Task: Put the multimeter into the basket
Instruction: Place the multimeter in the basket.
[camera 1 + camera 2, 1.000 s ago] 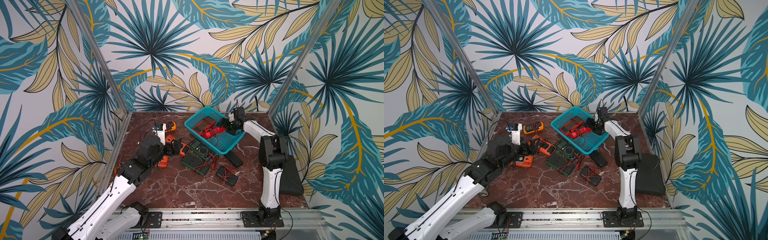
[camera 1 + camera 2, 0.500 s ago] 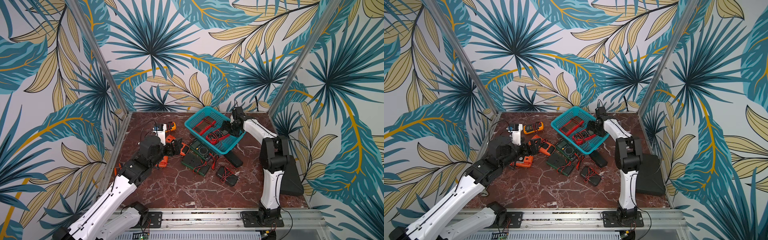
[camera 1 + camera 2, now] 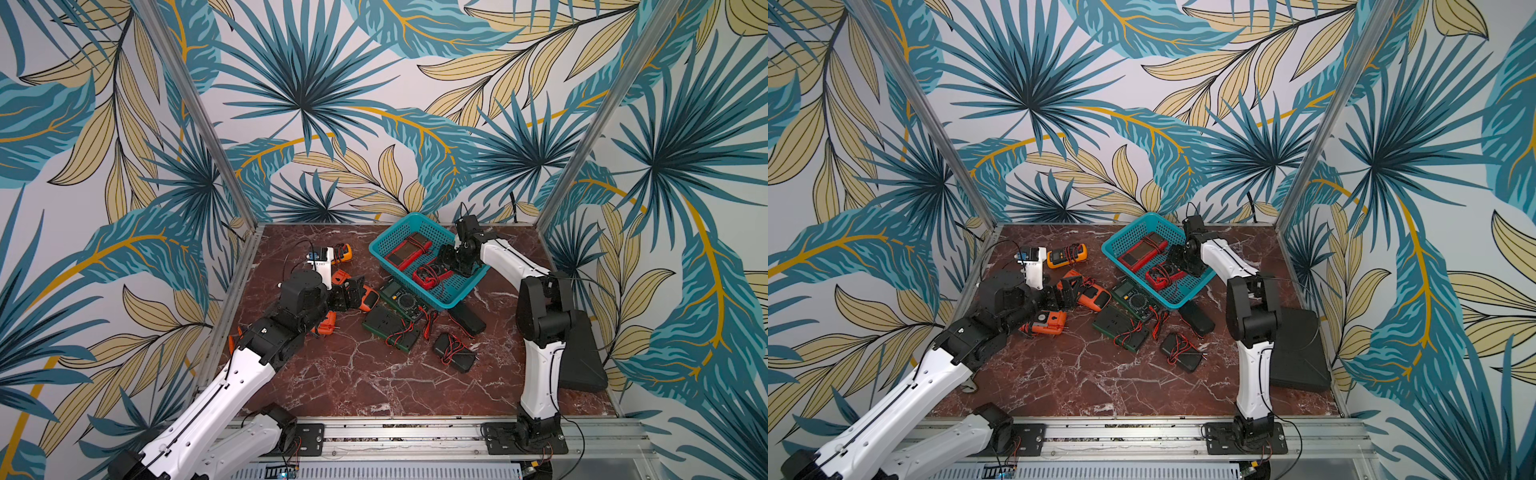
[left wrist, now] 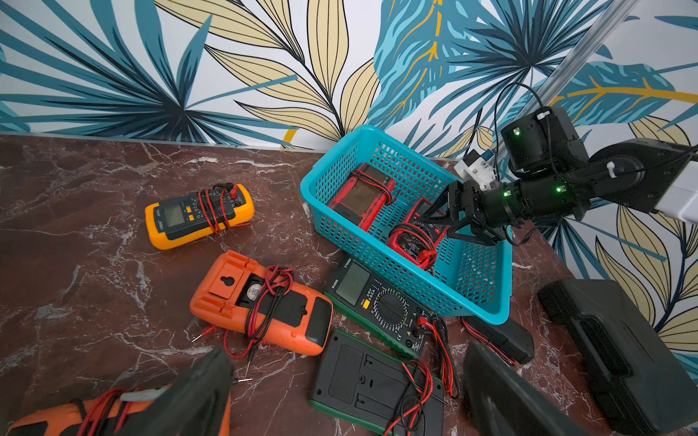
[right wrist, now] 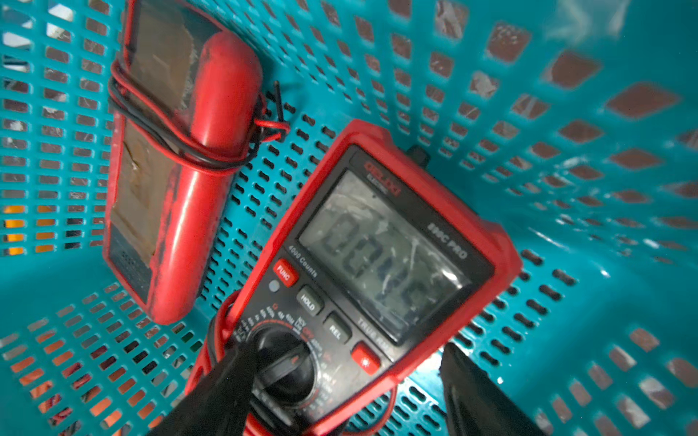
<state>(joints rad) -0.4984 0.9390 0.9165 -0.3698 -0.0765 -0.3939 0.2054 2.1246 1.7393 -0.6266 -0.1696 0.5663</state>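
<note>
While reaching into basket point(image 3: 461, 291) at one o'clock on table point(image 3: 374, 386), hangs right gripper point(image 5: 345, 353), jaws parted, gripping nothing, over red multimeter point(image 5: 362, 264) lying on basket floor; holds left gripper point(image 4: 347, 396) agape, empty.

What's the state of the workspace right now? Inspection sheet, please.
Surface: marble table, meters strewn across its middle.
Job's things: basket holds red meter, face up, and second red meter; yellow meter, orange meter, green meter outside it.
Clutter: black case by right arm.
Grippers: left gripper open, empty; right gripper open over red meter.
Cables: leads wound round meters, some ends loose.
Surroundings: leaf-print walls, metal frame.
</note>
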